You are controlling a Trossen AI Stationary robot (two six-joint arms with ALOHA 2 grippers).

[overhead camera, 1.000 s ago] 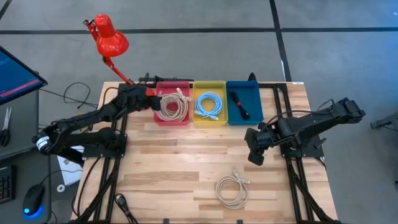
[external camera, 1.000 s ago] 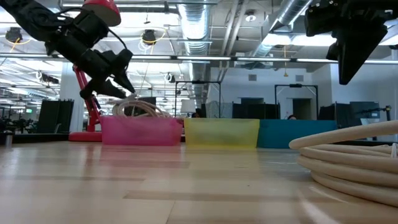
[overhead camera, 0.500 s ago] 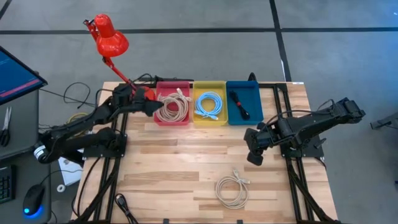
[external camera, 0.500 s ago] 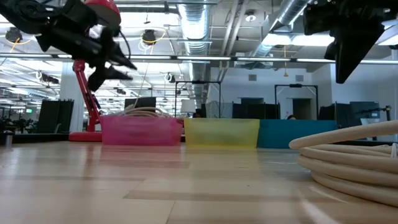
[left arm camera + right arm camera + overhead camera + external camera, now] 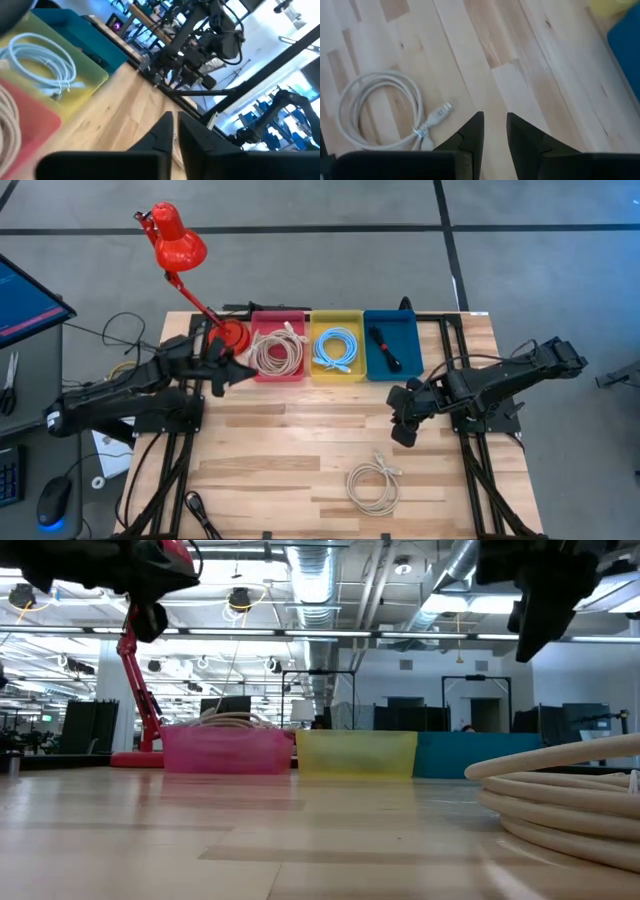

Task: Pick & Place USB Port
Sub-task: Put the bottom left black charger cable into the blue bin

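Right pincer (image 5: pixel 401 430): hangs above the bare bench, fingers a narrow gap apart, gripping nothing; in its own wrist view the two dark fingers (image 5: pixel 470 135) frame empty wood.

Left pincer (image 5: pixel 222 370): up off the bench just in front of the red bin (image 5: pixel 277 345); its wrist view shows the fingertips (image 5: pixel 165 131) nearly touching, a thin slit between them, nothing held.

Task's thing: a loose beige USB cable (image 5: pixel 375 485) lies coiled on the bench (image 5: pixel 300 440) near the front edge, in front of the right pincer and apart from it.

Handling, as judged: light and limp; the coil would likely sag and unwind if lifted by one strand. The bundled loops, or the stiff plug (image 5: pixel 440 114) end, look the surest hold.

Bins: along the back, the red bin holds a beige coil, the yellow bin (image 5: pixel 337 345) a pale blue cable (image 5: pixel 336 348), the blue bin (image 5: pixel 392 343) a dark item too small to name.

High view only: the full layout, both arms, a red lamp (image 5: pixel 178 242) at the back left corner.

Low view only: height; both pincers ride clear above the bench, and the coil looms at the near right edge.

Right wrist view only: the plug and connector tucked against the loop.

Left wrist view only: the right arm seen across the bench.
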